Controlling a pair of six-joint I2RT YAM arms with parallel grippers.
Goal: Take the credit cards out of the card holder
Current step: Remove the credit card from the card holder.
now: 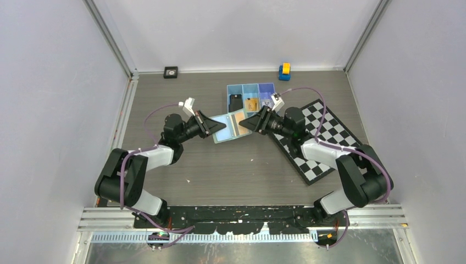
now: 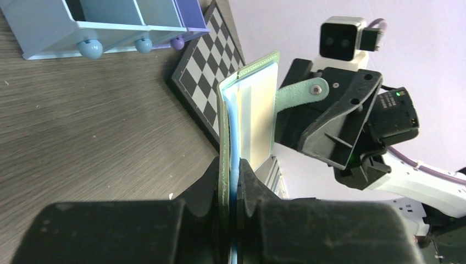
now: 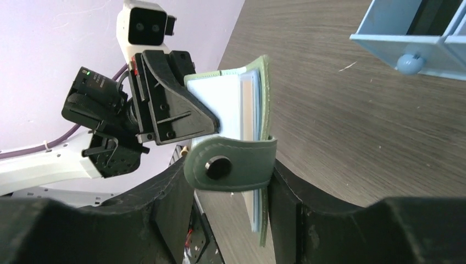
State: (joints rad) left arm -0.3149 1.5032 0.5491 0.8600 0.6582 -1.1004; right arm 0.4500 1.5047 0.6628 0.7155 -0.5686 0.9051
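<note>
**Two Cards Out, One to Extract**

The left gripper [image 2: 229, 170] is closed tight on one flap of the small sage-green folding card holder [image 3: 228, 104], pinching the green outer skin and pale blue-grey lining together. The right gripper [image 1: 247, 123] stands part-open, its jaws astride the opposite flap and the short green side tab [image 3: 233, 164]. No pinch is evident there. Between the two, the holder hangs spread open above the dark wood-grain table [image 1: 231, 181], just in front of the blue three-compartment tray [image 1: 245, 86].

Step in hand, as judged: extraction of the last card. A thin black card [image 1: 236, 102] lies in the tray's left compartment and a gold-orange card [image 1: 252, 103] in the middle one. A pale cream card [image 2: 258, 118] sits in the holder's pocket, one edge exposed toward the right gripper.

Next move calls for a firm left clamp. The right jaws should shift off the tab onto the card's exposed edge alone, then draw along the pocket line.

Legible markings: none. The black-and-white chequered mat [image 1: 321, 135] bears no text.
</note>
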